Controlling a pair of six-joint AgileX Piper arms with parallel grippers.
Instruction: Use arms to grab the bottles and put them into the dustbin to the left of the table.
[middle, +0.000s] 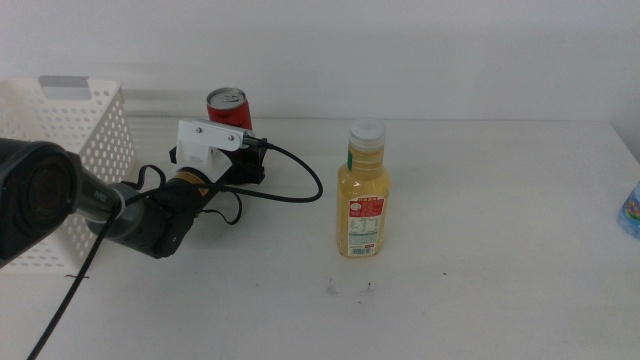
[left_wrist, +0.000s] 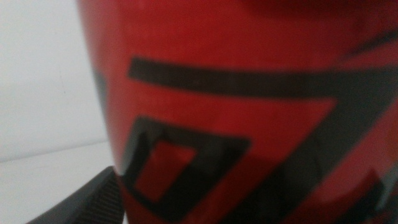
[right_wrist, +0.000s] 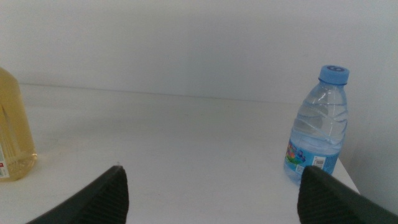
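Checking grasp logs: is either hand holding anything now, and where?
Cannot be told for the left hand: it is at the red can, low on its body. The right hand holds nothing.

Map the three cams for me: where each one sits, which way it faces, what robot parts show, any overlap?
Middle view: above the wide white table, facing forward and down; shows the left arm and left gripper at the slim red soda can beside the white perforated basket.
Left wrist view: against the can; one dark jaw shows.
Right wrist view: well above the table, toward the small clear water bottle with blue cap; right gripper open.
Shared: the yellow juice bottle with white cap in middle and right wrist views.
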